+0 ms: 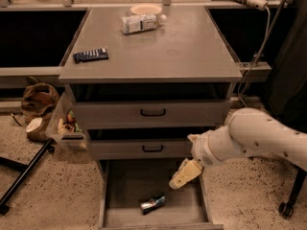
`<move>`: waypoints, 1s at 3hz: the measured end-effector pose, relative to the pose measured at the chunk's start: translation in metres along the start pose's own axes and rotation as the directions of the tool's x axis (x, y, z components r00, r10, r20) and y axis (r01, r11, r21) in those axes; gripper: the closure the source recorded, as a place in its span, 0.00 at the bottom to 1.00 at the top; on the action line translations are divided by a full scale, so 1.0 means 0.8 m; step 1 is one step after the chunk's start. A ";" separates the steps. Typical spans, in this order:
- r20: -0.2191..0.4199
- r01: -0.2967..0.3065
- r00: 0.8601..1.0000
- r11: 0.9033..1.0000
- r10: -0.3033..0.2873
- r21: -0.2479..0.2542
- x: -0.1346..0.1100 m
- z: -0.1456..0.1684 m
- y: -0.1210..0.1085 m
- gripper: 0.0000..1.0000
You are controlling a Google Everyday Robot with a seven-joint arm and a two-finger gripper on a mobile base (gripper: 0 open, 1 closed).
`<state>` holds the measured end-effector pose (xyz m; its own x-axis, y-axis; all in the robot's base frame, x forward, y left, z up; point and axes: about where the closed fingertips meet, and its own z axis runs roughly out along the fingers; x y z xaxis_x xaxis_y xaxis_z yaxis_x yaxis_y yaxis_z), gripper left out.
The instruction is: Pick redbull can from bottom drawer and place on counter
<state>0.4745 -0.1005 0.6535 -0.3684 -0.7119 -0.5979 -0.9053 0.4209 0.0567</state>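
Redbull can (153,203) lies on its side on the floor of the open bottom drawer (124,186), below and a little left of the gripper (175,183) and apart from it; its print is too small to read. The gripper hangs over the drawer's right half; it is open. Well above it, on the counter (182,51), lie a white labelled bottle (139,23), a dark snack bar and a plate (146,8).
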 end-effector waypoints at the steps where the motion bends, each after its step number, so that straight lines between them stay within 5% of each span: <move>1: 0.064 -0.007 0.998 1.000 0.006 0.008 0.034 0.073 -0.017 0.00; 2: 0.136 0.007 0.991 0.999 -0.001 -0.046 0.059 0.127 -0.020 0.00; 3: 0.135 0.007 0.991 0.999 -0.001 -0.044 0.058 0.126 -0.020 0.00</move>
<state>0.4935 -0.0835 0.5446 -0.3356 -0.6297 -0.7006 -0.9163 0.3906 0.0878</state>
